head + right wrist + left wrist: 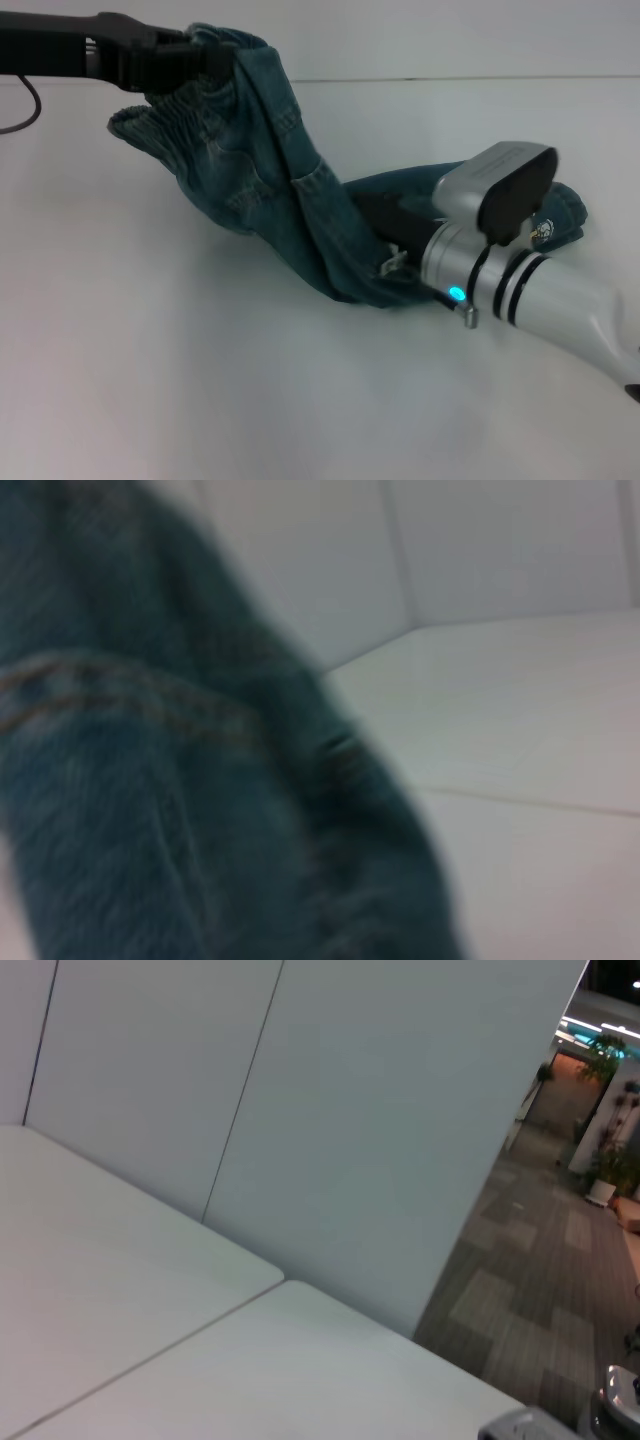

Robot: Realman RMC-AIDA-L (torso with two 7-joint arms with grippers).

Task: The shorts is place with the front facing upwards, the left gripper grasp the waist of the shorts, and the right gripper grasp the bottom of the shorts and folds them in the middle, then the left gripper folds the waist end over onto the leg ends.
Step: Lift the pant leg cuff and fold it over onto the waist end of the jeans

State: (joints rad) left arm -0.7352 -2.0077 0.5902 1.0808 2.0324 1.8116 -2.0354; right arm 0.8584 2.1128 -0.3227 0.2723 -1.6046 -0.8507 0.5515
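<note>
On the white table (pixel 150 380) before us, the shorts (pixel 270 190) hang half-lifted — we see the left gripper (pixel 195 62) at the far left, its long black bar reaching in from the frame's edge, clamped on the waist (pixel 160 125) and holding that ruffled elastic end up off the surface. From there the denim drapes downward and to the right in a long fold, its lower part lying on the table.

At the right, we see our right gripper (pixel 385 232) low against the cloth, its black body pressed into the dark fold where the fabric meets the table, with the silver-and-white wrist behind it and a small blue light glowing on the joint. Its fingers are buried in the denim, so we cannot tell whether they are spread or closed. Beyond the wrist, the leg ends (pixel 560 215) lie flat on the table, a scrap of the cartoon print (pixel 543 230) just showing past the arm's housing.

From the right wrist, we see blurred blue-green denim filling most of the view, a line of orange stitching (pixel 130 695) crossing it, and pale table beyond. From the left wrist, we see only bare tabletop, a white partition wall (pixel 330 1110) — and, past its edge, a carpeted floor with potted plants (pixel 605 1160).
</note>
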